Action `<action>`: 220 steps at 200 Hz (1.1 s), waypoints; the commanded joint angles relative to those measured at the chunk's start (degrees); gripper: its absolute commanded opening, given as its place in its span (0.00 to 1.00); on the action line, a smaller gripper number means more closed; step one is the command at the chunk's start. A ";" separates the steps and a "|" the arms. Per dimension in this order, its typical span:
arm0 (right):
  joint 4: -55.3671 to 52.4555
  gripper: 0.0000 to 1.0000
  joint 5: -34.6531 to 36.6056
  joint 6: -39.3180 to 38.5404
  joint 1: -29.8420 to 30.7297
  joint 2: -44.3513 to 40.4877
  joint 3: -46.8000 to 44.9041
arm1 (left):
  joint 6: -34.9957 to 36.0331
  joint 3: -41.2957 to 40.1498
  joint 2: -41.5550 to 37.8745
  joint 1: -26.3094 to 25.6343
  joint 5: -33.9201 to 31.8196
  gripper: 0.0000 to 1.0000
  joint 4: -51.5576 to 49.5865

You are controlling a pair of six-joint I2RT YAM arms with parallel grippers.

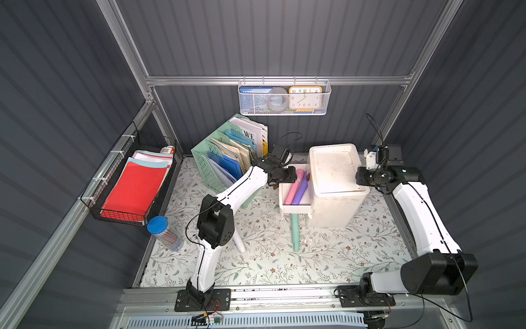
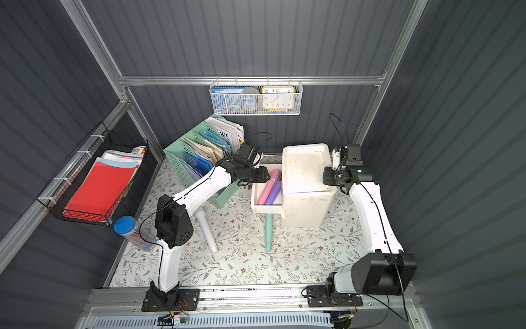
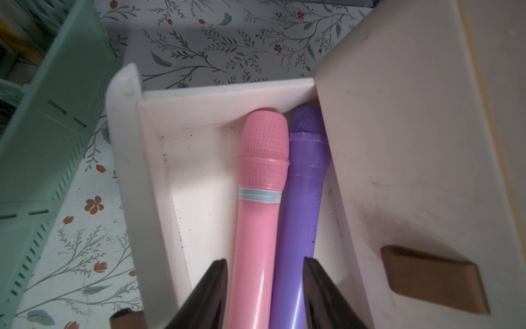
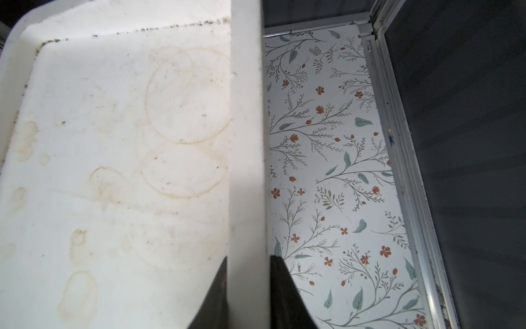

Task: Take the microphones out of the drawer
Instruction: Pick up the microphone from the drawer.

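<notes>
The white drawer (image 1: 296, 209) stands pulled out from the left side of the white cabinet (image 1: 333, 171). A pink microphone (image 3: 262, 171) and a purple microphone (image 3: 304, 171) lie side by side in it, heads toward the back wall. My left gripper (image 3: 264, 260) is above the drawer, part open. I cannot tell whether its black fingers touch the two handles. My right gripper (image 4: 247, 257) is shut on the cabinet's raised top rim (image 4: 246, 142). A green microphone (image 1: 295, 230) and a white microphone (image 2: 206, 228) lie on the floral table.
A green file organizer (image 1: 219, 159) with papers stands just left of the drawer. A black wire basket (image 1: 133, 188) of red paper hangs on the left wall, with a blue-lidded clear jar (image 1: 163, 232) below it. A white mesh basket (image 1: 284, 98) holding a clock hangs at the back.
</notes>
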 commanded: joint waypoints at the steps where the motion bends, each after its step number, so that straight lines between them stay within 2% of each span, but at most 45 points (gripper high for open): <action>1: -7.02 0.00 -4.94 4.76 -0.73 2.13 -2.26 | 2.78 2.20 1.91 -1.04 -1.80 0.48 -3.38; 30: -6.82 0.00 -5.38 4.80 -0.75 2.12 -2.45 | 3.45 4.52 4.11 -2.33 -4.95 0.48 -4.48; 71: -6.75 0.00 -5.61 4.82 -0.75 2.08 -2.53 | 4.36 8.66 7.28 -4.05 -13.31 0.47 -7.76; 220: -6.50 0.00 -5.76 4.83 -0.75 1.73 -2.78 | 6.06 10.00 13.54 -5.88 -14.47 0.46 -10.56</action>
